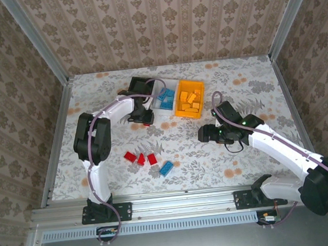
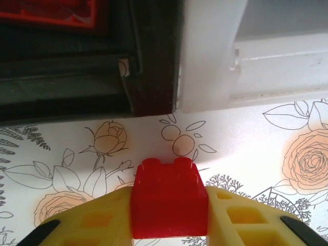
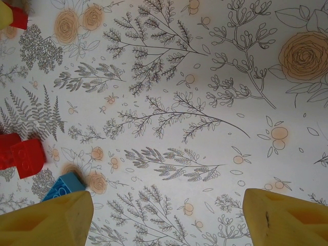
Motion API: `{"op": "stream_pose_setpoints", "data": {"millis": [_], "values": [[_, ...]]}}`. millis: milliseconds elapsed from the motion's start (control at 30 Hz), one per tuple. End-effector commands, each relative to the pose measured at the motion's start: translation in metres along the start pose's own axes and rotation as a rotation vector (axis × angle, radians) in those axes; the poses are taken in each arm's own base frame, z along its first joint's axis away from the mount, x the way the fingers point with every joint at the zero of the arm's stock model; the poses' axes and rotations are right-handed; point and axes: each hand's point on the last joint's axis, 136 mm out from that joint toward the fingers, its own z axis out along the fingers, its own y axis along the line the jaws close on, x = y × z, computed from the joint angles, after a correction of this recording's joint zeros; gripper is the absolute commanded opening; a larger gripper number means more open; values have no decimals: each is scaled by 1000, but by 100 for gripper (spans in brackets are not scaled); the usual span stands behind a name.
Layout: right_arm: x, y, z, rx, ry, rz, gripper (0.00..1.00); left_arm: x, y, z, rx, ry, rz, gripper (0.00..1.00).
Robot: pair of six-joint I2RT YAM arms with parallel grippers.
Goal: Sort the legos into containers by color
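My left gripper [image 1: 144,119] is shut on a red lego [image 2: 169,197], its yellow fingers [image 2: 92,223] pressed to both sides, just above the tablecloth in front of the containers. The black bin [image 2: 77,66] holds a red brick [image 2: 51,13], and the white bin [image 2: 215,51] stands beside it. From above, the white bin [image 1: 164,97] holds blue bricks and the orange bin [image 1: 190,100] orange ones. My right gripper [image 3: 166,220] hangs open over bare cloth, right of centre [image 1: 204,134]. Loose red legos [image 1: 140,158] and a blue one [image 1: 166,168] lie near the front.
The three bins stand in a row at the back centre of the flowered tablecloth [image 1: 236,93]. In the right wrist view, the loose red bricks [image 3: 23,156] and the blue brick [image 3: 64,185] lie to the left of that gripper. Patterned walls enclose the table.
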Motion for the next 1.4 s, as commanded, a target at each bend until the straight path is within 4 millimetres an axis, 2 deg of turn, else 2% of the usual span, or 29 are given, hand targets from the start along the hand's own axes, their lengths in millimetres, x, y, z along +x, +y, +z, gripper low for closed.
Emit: {"op": "stream_pose_setpoints", "data": {"millis": [0, 100, 133, 200, 367, 500, 667, 900, 1033, 1133, 1233, 1367], "values": [[1, 2, -2, -11, 7, 5, 78, 4, 4, -1, 10, 29, 0, 32], [0, 3, -2, -13, 6, 5, 79, 3, 0, -12, 36, 17, -11, 33], [1, 3, -2, -13, 7, 5, 79, 0, 11, -20, 40, 2, -44, 32], [1, 3, -1, -13, 8, 6, 79, -5, 14, -34, 54, -26, -59, 33], [2, 3, 2, -15, 15, 5, 79, -39, 24, -81, 55, -141, -58, 34], [3, 5, 4, -19, 19, 9, 79, -73, 38, -99, 22, -190, -43, 35], [7, 4, 3, -16, 23, 16, 79, -114, 55, -92, -19, -220, -27, 35], [15, -3, 3, -1, 28, 28, 79, -151, 71, -58, -26, -205, -30, 35], [19, -5, 4, -4, 30, 36, 79, -162, 80, -50, -17, -225, -60, 39], [21, -7, 4, 2, 33, 38, 79, -164, 81, -51, -8, -235, -72, 52], [20, -6, 4, -1, 33, 39, 79, -164, 80, -54, 2, -240, -76, 58], [19, -3, 6, -10, 31, 41, 79, -163, 77, -61, 10, -250, -77, 60]]}}
